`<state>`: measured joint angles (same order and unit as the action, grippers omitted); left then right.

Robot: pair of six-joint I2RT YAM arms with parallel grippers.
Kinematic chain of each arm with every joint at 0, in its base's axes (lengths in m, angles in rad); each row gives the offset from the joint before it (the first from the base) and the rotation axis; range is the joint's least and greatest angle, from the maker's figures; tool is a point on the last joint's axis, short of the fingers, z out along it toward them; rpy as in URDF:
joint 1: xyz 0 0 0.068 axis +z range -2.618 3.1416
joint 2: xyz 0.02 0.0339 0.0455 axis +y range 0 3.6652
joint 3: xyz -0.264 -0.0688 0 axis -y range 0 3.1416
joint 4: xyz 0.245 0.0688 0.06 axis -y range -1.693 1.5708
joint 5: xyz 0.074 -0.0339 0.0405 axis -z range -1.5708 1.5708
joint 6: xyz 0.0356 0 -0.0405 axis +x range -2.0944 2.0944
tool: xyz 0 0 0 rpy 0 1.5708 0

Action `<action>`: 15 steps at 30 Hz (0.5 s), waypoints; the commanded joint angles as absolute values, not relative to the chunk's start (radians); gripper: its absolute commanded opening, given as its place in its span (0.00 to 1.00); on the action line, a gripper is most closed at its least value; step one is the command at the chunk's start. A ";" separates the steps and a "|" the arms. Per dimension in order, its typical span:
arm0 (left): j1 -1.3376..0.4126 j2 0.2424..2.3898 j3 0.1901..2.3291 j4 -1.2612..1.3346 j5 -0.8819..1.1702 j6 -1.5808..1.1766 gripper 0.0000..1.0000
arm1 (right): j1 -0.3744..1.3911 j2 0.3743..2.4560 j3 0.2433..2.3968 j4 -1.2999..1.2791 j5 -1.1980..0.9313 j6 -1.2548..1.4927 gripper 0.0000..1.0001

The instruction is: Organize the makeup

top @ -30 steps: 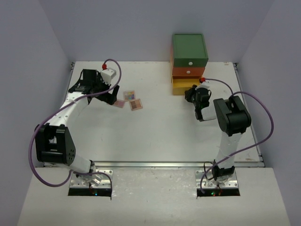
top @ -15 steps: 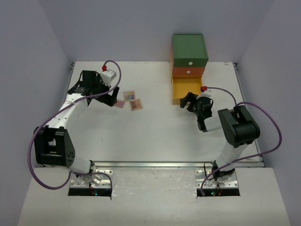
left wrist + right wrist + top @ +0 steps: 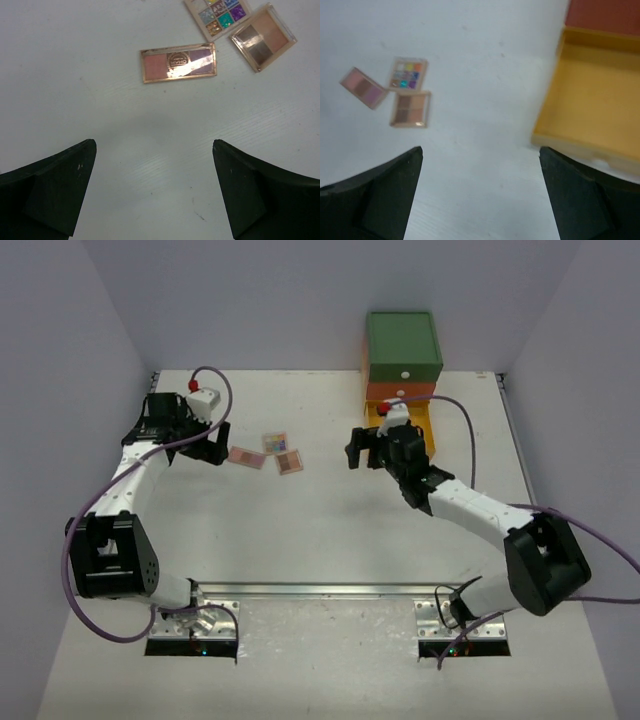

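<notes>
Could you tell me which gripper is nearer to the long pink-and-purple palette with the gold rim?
Left. The left gripper hovers open just short of the long pink-and-purple palette, not touching; the right gripper is much farther off, beside the open yellow drawer.

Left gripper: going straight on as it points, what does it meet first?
Likely the pink-purple palette, lying ahead of the open left gripper; if pitched steeply, bare table short of it. Depth unclear.

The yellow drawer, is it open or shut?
Open. The yellow drawer sticks out in front of the orange drawer, and the right wrist view looks down onto its bare yellow floor.
</notes>
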<state>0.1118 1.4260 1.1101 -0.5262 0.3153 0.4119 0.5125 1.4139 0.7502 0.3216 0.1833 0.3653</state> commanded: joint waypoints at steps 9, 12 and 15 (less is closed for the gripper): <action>0.269 1.403 1.022 -0.480 0.347 0.437 1.00 | 0.779 2.139 1.738 -0.434 0.212 0.323 0.99; 0.282 1.386 1.002 -0.481 0.344 0.455 1.00 | 0.793 2.275 1.933 -0.502 0.210 0.359 0.99; 0.287 1.373 0.987 -0.477 0.340 0.471 1.00 | 0.803 2.335 1.969 -0.477 0.198 0.392 0.99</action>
<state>0.2736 1.4236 1.0038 -0.5117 0.3288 0.4311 0.7987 2.2854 1.8741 -0.3668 0.1926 0.3390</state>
